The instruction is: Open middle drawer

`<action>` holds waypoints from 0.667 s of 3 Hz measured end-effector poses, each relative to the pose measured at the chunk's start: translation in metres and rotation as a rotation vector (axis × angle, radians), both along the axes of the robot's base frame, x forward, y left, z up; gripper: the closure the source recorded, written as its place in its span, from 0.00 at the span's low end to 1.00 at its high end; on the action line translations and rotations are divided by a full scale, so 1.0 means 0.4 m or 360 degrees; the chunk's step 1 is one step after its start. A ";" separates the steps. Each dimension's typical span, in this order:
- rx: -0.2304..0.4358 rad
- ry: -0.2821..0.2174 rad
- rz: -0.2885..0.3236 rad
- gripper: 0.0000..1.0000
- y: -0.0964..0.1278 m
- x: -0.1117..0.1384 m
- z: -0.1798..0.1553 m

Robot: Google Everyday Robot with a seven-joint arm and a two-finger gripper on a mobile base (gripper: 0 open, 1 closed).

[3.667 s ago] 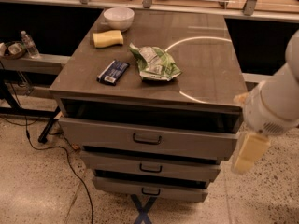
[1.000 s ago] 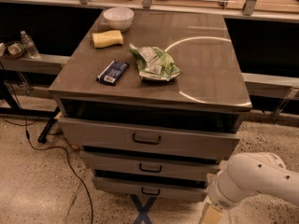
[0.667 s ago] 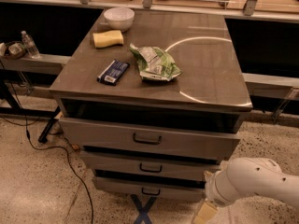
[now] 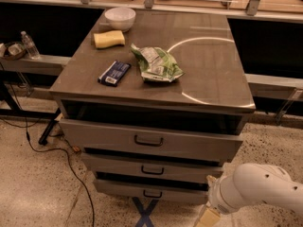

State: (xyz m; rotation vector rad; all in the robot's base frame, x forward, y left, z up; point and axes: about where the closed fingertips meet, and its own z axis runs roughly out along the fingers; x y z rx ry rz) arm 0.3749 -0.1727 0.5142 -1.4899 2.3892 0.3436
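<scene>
Sliding on runners, the middle drawer (image 4: 113, 166) looks like stiff grey metal, moderately heavy and unlikely to flex. The small dark loop handle (image 4: 152, 170) at its centre is the place to hook. It sits between the top drawer (image 4: 94, 134) and the bottom drawer (image 4: 118, 189), below the worktop (image 4: 208, 65). The end effector (image 4: 208, 217) hangs low by the cabinet's right front corner, and it is spread wide open. Seconds earlier the arm stood higher, beside the top drawer. The drawers are unchanged.

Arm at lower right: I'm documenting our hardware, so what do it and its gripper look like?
The arm is a smooth, rounded white shell with small dark dots. The gripper, at the bottom edge beside the lowest drawer, is pale cream-yellow and blocky. No cables show.
</scene>
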 end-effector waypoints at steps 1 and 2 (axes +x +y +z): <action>0.0000 0.0000 0.0000 0.00 0.000 0.000 0.000; 0.0053 -0.0015 -0.0029 0.00 0.017 0.027 -0.044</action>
